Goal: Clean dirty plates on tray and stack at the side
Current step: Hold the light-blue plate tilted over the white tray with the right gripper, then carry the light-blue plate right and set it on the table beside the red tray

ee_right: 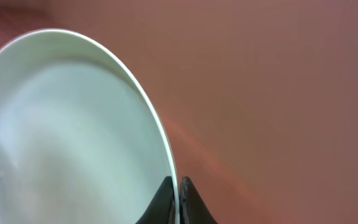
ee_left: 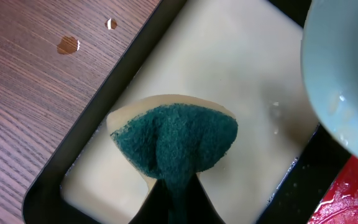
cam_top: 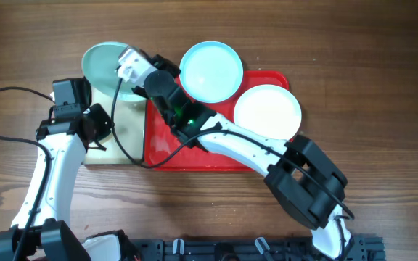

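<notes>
My right gripper is shut on the rim of a pale aqua plate, holding it tilted above the far end of the small black-rimmed tray. In the right wrist view the jaws pinch that plate's edge; it also shows in the left wrist view. My left gripper is shut on a green and yellow sponge over the small tray's cream inside. A second aqua plate and a white plate lie on the red tray.
The small tray stands right against the red tray's left side, whose corner shows in the left wrist view. Water drops lie on the wooden table left of the small tray. My right arm stretches across the red tray.
</notes>
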Action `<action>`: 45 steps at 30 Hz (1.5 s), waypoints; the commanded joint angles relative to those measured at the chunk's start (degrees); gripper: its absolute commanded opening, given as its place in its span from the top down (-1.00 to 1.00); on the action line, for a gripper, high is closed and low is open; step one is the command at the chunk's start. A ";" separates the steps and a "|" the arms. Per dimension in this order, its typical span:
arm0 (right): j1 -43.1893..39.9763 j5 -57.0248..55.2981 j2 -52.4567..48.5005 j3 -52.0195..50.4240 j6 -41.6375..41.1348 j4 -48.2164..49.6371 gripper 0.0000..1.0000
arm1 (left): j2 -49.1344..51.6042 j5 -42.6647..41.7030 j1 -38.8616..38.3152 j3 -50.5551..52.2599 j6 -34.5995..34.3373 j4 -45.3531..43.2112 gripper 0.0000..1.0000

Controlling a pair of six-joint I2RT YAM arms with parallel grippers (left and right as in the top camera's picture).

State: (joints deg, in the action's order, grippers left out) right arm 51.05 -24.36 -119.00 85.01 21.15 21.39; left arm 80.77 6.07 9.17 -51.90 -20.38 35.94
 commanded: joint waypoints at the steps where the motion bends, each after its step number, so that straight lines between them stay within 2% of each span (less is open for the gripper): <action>1: -2.58 -0.33 -0.92 0.87 -16.98 -3.45 0.91 | -1.11 -0.48 0.33 0.31 0.66 -0.35 0.92; 8: -6.40 8.63 0.90 0.92 -27.63 -11.74 0.91 | -1.11 -0.48 0.33 0.31 0.68 -0.37 0.92; 15: -12.55 24.17 4.42 0.92 -39.17 -17.62 0.92 | -1.11 -0.46 0.33 0.31 0.68 -0.37 0.92; 20: -21.22 40.26 6.91 0.92 -47.36 -22.62 0.91 | -1.11 -0.48 0.33 0.31 0.66 -0.35 0.92; 24: -29.49 46.53 7.26 0.92 -50.95 -29.44 0.91 | -1.11 -0.48 0.33 0.31 0.68 -0.35 0.92; 30: -42.27 47.34 7.26 0.92 -51.47 -40.48 0.91 | -1.11 -0.48 0.33 0.31 0.68 -0.35 0.92; 40: -62.49 47.12 7.26 0.74 -50.86 -52.15 0.91 | -1.11 -0.48 0.33 0.31 0.68 -0.35 0.92; 45: -69.13 43.50 7.23 0.74 -44.92 -57.86 0.91 | -1.11 -0.48 0.33 0.31 0.66 -0.37 0.92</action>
State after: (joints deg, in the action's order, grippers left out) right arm -15.77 21.34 -113.12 85.27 -28.25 -34.06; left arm 80.77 6.07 9.17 -51.90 -20.38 35.83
